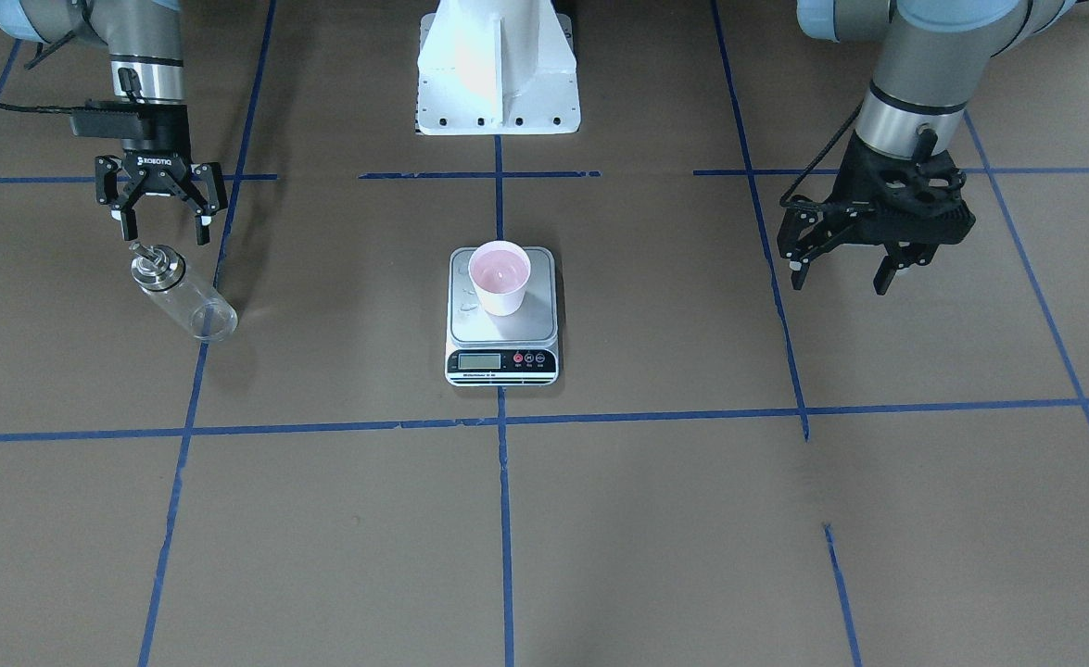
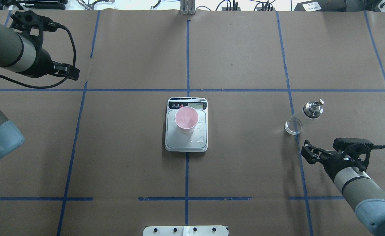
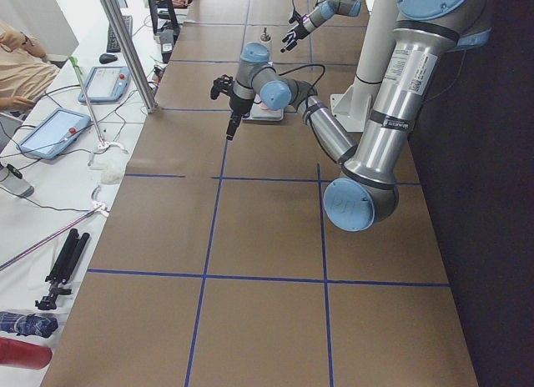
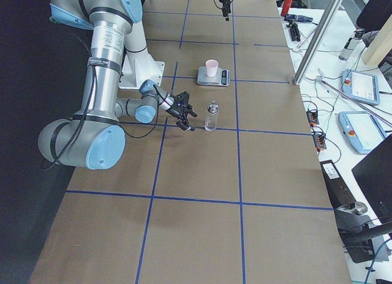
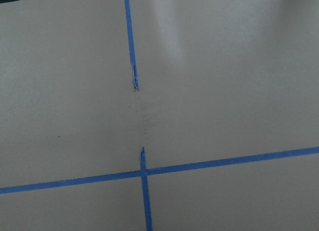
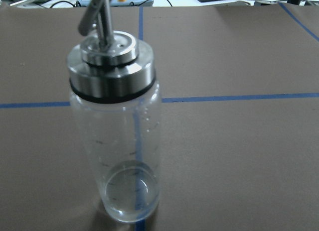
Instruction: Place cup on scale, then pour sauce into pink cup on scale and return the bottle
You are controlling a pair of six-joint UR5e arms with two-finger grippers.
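Note:
The pink cup [image 1: 500, 276] stands upright on the scale [image 1: 530, 320] at the table's middle; both also show in the overhead view, the cup [image 2: 186, 119] on the scale [image 2: 179, 142]. The clear glass bottle [image 1: 183, 296] with its metal spout stands upright on the table, free of any gripper, and fills the right wrist view [image 6: 117, 136]. I can barely see sauce in it. My right gripper [image 1: 166, 232] is open and empty, just behind the bottle and apart from it. My left gripper [image 1: 839, 278] is open and empty, above bare table far from the scale.
A few clear drops lie on the scale's platform [image 2: 199, 140]. The white robot base [image 1: 498, 74] stands behind the scale. Blue tape lines [image 1: 507, 421] cross the brown table. Tablets and cables [image 3: 50, 133] lie beyond the table's far edge.

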